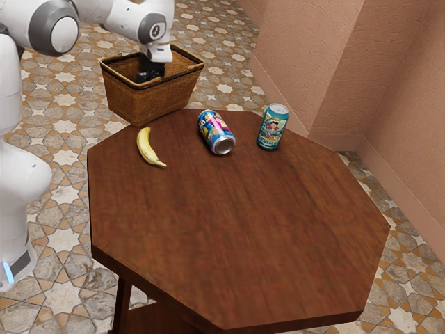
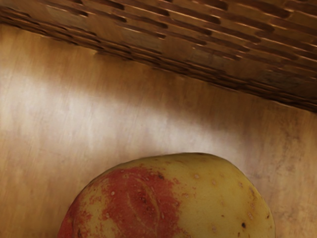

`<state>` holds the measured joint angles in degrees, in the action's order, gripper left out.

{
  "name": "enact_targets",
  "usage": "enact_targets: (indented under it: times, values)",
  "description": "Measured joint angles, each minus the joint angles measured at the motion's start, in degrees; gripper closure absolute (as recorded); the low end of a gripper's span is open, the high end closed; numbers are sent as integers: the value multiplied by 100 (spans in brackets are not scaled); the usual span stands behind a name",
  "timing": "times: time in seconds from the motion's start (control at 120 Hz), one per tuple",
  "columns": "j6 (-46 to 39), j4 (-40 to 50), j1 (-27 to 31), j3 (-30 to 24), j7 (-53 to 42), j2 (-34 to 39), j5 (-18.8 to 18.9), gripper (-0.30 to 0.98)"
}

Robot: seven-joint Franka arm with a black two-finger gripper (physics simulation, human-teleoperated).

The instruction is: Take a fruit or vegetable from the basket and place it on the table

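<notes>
Biggest first, with the clock face laid over the tabletop as the exterior view shows it, twelve at the far edge. The wooden table (image 1: 243,229) has straight sides and cut corners. The white arm (image 1: 111,10) comes in from ten o'clock and bends down at eleven. There, at the table's rim, is the wicker basket (image 1: 156,97), open at the top. The black hand (image 1: 151,74) reaches down inside its mouth; I cannot tell whether it is open, closed or gripping anything. Just short of twelve lies a colorful can (image 1: 215,131) on its side, its silver end tipped toward five. The teal can (image 1: 272,128) stands upright toward one. A yellow banana (image 1: 147,147) lies at ten, curving down toward four. The red and yellow potato (image 2: 173,203) is in the basket, close under the hand, with bare basket bottom between it and a woven wall.
</notes>
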<state>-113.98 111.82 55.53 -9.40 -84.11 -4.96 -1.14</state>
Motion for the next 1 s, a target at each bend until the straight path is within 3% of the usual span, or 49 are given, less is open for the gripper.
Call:
enact_targets:
  times: [1.0]
  values:
    - [-90,0,4,0,51,-173,-9,0]
